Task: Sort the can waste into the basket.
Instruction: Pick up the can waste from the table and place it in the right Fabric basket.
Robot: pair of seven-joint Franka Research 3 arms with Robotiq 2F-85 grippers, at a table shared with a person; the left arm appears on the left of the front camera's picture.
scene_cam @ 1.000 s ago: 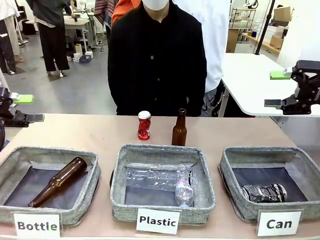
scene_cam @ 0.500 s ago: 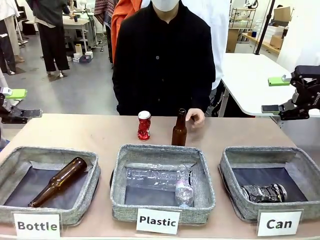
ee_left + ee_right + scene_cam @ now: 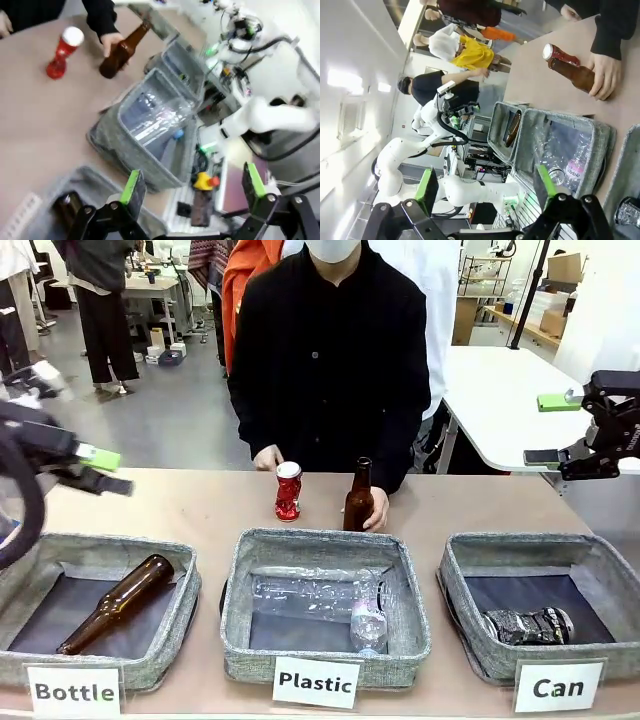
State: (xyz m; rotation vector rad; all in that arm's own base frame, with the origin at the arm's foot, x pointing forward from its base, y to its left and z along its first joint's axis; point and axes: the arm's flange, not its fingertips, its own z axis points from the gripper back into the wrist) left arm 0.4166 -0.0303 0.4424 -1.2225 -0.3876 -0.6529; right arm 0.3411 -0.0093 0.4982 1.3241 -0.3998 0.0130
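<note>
Two cans: red can [image 3: 288, 490] on table [image 3: 180, 505], dark can [image 3: 528, 625] in basket [image 3: 458, 585].

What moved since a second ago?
The left gripper swung in toward the table, jaws open. The person's hands came onto the table: one hand took hold of the brown bottle, the other hand rests by the red can. The right gripper hardly shifted; the cans stayed, the dark can in the Can basket.

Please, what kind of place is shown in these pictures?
Probably a robot laboratory or workshop: a table with a Bottle basket, a Plastic basket and a Can basket for sorting tests, a bare grey floor with another work table behind, and a shelf.
</note>
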